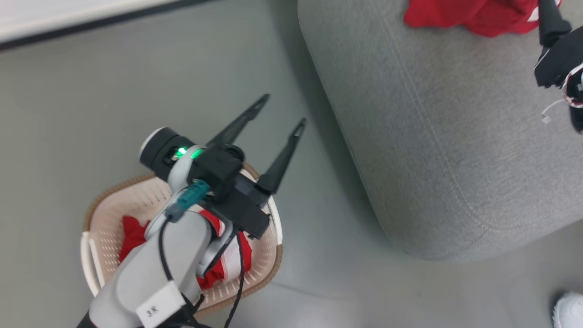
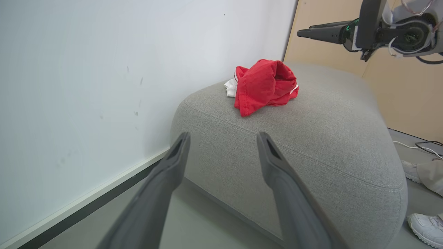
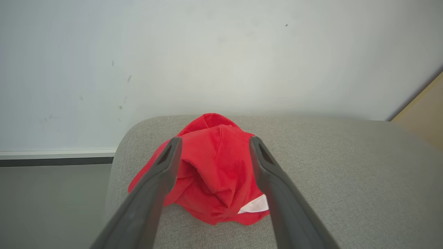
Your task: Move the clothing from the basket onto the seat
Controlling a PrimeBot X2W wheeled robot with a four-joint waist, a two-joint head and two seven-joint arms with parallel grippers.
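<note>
Closest to the head camera, the left forearm (image 1: 150, 269) rises pale grey from the bottom edge. It slants up and to the right over the basket, with black cables looped along it and a green light lit at the dark wrist.

Largest of all is the seat (image 1: 432, 136), grey woven cloth with rounded edges. It stands on the grey floor (image 1: 91, 114) with one end close to a white wall (image 2: 86, 86). Left of it and apart from it on the floor sits the basket (image 1: 102, 228), cream and perforated with a brown rim; the forearm covers much of it.

One crumpled bundle of the clothing (image 2: 264, 86), red with a bit of white, lies on top of the seat near the corner next to the wall. More clothing (image 1: 132, 237), red with white, lies in the bottom of the basket, partly hidden under the arm.

The left gripper (image 1: 284, 108) reaches out past the basket's rim above the bare floor, fingers aimed towards the seat's side. Its jaws are spread wide and hold nothing. The right gripper (image 3: 215, 139) hangs above the seat, pointed towards the bundle. Its jaws are parted, and in the left wrist view it is clear of the cloth, gripping nothing.

A person's white shoe (image 1: 569, 310) stands on the floor by the seat's near corner.
</note>
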